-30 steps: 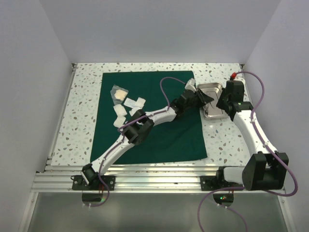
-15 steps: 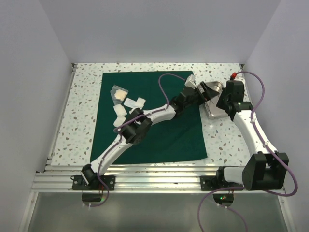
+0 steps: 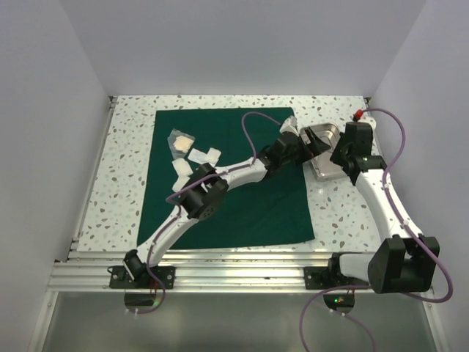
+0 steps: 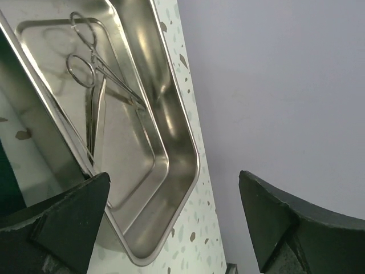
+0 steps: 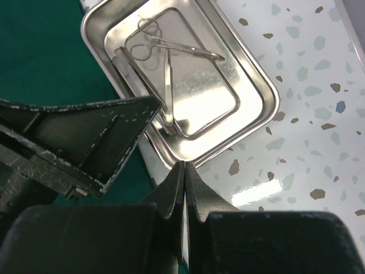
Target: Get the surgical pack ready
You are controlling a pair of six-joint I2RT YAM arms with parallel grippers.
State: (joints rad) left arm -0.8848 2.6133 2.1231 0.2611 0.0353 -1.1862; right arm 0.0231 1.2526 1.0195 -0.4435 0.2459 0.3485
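While wide open, left hand [image 4: 174, 182] empty.

Steel tray [image 4: 155, 85], forceps [image 4: 101, 80] inside, claw [image 4: 174, 177] open

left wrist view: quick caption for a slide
Left gripper wide open beside a steel tray holding a ring-handled instrument on the speckled table.

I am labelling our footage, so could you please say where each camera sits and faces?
Top external: overhead at the near side, looking down at table, surgical pack, tray and both whole arms.
Left wrist: on the left arm, facing the tray past the open left gripper.
Right wrist: on the right arm, looking down at the tray past the shut right gripper.
All share the tray.
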